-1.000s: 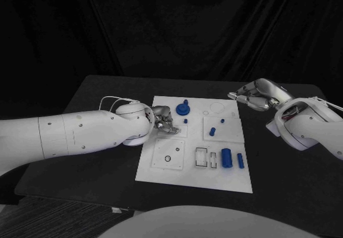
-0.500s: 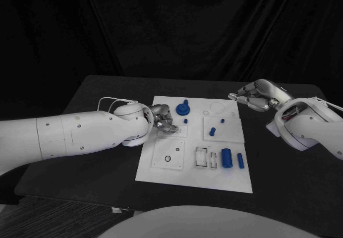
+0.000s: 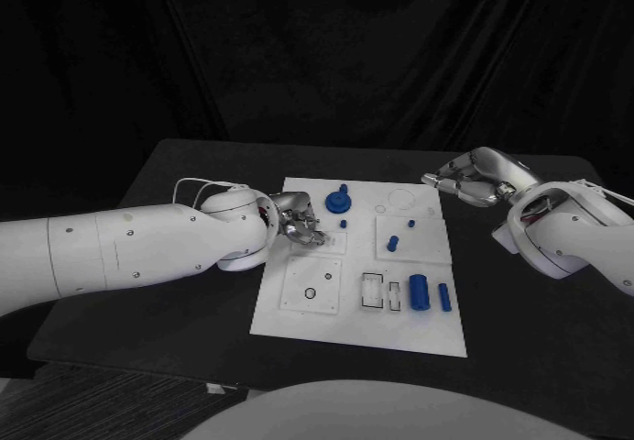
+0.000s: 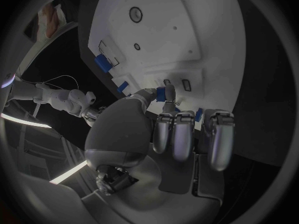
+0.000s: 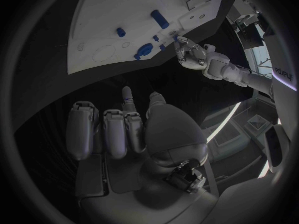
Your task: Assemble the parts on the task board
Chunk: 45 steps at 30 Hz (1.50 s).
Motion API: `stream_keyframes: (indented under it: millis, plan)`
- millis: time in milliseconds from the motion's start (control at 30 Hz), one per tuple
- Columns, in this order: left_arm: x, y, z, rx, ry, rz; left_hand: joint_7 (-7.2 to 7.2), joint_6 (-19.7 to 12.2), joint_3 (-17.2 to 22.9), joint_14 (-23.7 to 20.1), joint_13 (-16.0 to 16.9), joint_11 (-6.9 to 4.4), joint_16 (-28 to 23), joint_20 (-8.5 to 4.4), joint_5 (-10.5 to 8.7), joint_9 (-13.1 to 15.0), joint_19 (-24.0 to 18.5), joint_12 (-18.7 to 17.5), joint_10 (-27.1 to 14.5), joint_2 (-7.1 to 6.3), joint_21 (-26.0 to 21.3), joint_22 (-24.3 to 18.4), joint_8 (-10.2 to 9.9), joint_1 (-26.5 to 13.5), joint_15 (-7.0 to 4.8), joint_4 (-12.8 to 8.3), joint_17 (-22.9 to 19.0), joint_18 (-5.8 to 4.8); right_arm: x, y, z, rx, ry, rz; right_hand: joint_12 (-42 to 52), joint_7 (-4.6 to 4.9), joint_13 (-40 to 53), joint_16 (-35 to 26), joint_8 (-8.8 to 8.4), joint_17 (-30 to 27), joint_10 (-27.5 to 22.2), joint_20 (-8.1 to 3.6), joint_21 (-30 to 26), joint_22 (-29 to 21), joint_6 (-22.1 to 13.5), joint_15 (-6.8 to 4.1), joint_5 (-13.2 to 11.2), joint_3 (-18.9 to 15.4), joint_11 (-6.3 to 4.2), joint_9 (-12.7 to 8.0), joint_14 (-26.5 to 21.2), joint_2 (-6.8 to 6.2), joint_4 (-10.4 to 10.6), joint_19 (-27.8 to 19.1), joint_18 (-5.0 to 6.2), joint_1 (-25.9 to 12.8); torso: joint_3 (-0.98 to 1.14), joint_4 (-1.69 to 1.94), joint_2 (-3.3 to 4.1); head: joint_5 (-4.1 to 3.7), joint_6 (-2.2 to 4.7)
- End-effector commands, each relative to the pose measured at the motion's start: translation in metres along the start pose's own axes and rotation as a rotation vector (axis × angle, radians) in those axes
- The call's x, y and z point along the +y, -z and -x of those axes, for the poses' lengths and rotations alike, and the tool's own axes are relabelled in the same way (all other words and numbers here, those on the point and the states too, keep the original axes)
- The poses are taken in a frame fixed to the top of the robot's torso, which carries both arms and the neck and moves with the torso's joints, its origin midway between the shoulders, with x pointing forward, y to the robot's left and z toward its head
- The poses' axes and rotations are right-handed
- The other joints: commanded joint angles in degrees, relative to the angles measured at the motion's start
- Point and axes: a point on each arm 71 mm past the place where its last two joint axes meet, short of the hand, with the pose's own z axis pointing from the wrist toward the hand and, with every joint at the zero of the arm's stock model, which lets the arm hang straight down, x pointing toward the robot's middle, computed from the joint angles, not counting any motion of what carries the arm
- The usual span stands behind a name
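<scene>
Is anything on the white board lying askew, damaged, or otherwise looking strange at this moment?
Nothing stands out. The task board lies flat on the table, blue parts rest on it, and the left hand pinches one small blue piece.

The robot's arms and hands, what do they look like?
Both arms are fat, smooth white tubes dotted with small dark screws. The left arm has a thin pale cable looping near its wrist. The right arm shows reddish wires at its wrist. Each hand, left hand and right hand, is shiny silver metal.

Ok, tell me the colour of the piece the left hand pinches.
Blue piece, clearest in left wrist view.
</scene>
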Motion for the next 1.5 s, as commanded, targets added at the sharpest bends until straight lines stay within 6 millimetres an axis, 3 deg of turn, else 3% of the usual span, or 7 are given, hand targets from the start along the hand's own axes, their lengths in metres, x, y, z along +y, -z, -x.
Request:
stream_keyframes:
  millis: [33, 333, 533, 633, 900, 1100, 1500]
  plan:
    - [-0.002, 0.002, 0.006, 0.116, 0.004, 0.006, -1.97, 0.77, 7.34, 6.05, 15.06, -0.45, 0.59, -0.19, 1.71, 0.96, 4.60, 0.38, 6.29, -0.59, -0.58, 14.32, 1.02, 1.60, -0.63, -1.79, 15.22, 0.49, -0.002, 0.000, -0.001, 0.009, 0.002, -0.023, 0.95, 0.17, 15.45, 0.11, -0.44, 8.59, 6.17, 0.41, -1.17, 11.58, 0.01, -0.11, 0.65, -1.20, 0.01, -0.70, 4.29, 0.15, -0.28, 1.72, -1.01, 0.94, 0.00, -0.01, -0.02, -0.04, -0.01]
    - [0.000, -0.001, 0.043, 0.286, 0.031, 0.083, -1.64, 0.70, 9.92, 6.05, 15.06, -0.15, 0.59, 0.06, -0.09, 0.69, 4.34, 0.38, 6.29, -1.06, -0.93, 14.15, 0.28, 0.82, -0.35, -3.08, 15.22, 0.58, -0.002, 0.000, -0.002, 0.012, 0.002, -0.028, 0.95, 0.17, 15.45, 0.10, -0.44, 8.57, 6.17, 0.41, -1.14, 11.59, 0.01, -0.11, 0.73, -1.18, 0.00, -0.70, 4.28, 0.15, -0.31, 1.73, -1.02, 1.04, 0.08, -0.08, -0.05, -0.06, -0.01]
    - [-0.002, -0.010, 0.052, 0.353, 0.026, 0.101, -1.63, 0.81, 10.52, 6.05, 15.06, -0.10, 0.59, 0.13, -0.97, 0.66, 4.27, 0.38, 6.29, -1.19, -1.03, 14.10, 0.14, 0.10, -0.29, -3.34, 15.22, 0.61, -0.001, -0.001, -0.002, 0.011, 0.002, -0.024, 0.95, 0.16, 15.45, 0.06, -0.44, 8.50, 6.17, 0.41, -1.20, 11.58, 0.01, -0.12, 0.81, -1.15, 0.00, -0.71, 4.27, 0.16, -0.35, 1.71, -1.00, 1.16, 0.07, -0.08, 0.00, -0.22, -0.01]
    - [-0.005, -0.015, 0.053, 0.384, 0.032, 0.104, -1.57, 0.71, 10.90, 6.05, 15.06, -0.05, 0.59, 0.20, -2.46, 0.53, 4.18, 0.38, 6.29, -0.91, -1.16, 14.04, -0.18, -0.97, -0.23, -3.15, 15.22, 0.65, -0.001, -0.001, -0.002, 0.005, 0.001, -0.019, 0.95, 0.17, 15.45, 0.10, -0.46, 8.56, 6.17, 0.40, -1.10, 11.61, -0.02, -0.12, 0.90, -1.12, 0.00, -0.72, 4.28, 0.14, -0.40, 1.75, -1.03, 1.39, 0.09, -0.03, -0.01, -0.43, -0.01]
    - [-0.014, -0.027, 0.057, 0.410, 0.055, 0.110, -1.56, 0.67, 11.08, 6.05, 15.06, -0.03, 0.59, 0.21, -2.68, 0.49, 4.36, 0.38, 6.29, -0.78, -0.92, 14.19, -0.31, -1.25, -0.22, -3.18, 15.22, 0.58, 0.001, 0.000, -0.002, -0.003, -0.002, -0.009, 0.95, 0.17, 15.45, 0.12, -0.48, 8.60, 6.17, 0.40, -1.10, 11.61, -0.05, -0.12, 0.92, -1.11, 0.00, -0.73, 4.29, 0.12, -0.42, 1.75, -1.03, 1.46, 0.24, -0.03, -0.08, -0.50, -0.01]
    - [-0.019, -0.035, 0.059, 0.384, 0.069, 0.117, -1.51, 0.70, 11.36, 6.05, 15.06, -0.02, 0.59, 0.22, -2.63, 0.43, 4.40, 0.38, 6.29, -0.41, -0.89, 14.22, -0.44, -1.74, -0.22, -3.09, 15.22, 0.57, 0.001, 0.000, -0.002, -0.002, -0.002, -0.009, 0.95, 0.17, 15.45, 0.12, -0.48, 8.60, 6.17, 0.40, -1.10, 11.61, -0.05, -0.12, 0.92, -1.11, 0.00, -0.73, 4.29, 0.12, -0.42, 1.75, -1.03, 1.46, 0.01, -0.03, 0.09, -0.56, -0.01]
    - [-0.021, -0.040, 0.054, 0.376, 0.077, 0.138, -1.40, 0.50, 11.66, 6.05, 15.06, 0.04, 0.59, 0.25, -2.58, 0.29, 4.39, 0.38, 6.29, 0.07, -0.91, 14.23, -0.79, -2.47, -0.19, -2.99, 15.22, 0.57, 0.001, 0.000, -0.002, -0.003, -0.003, -0.007, 0.95, 0.18, 15.45, 0.15, -0.50, 8.65, 6.17, 0.40, -1.15, 11.59, -0.08, -0.12, 0.98, -1.10, 0.01, -0.75, 4.30, 0.10, -0.44, 1.74, -1.02, 1.61, 0.04, -0.01, 0.05, -0.05, -0.01]
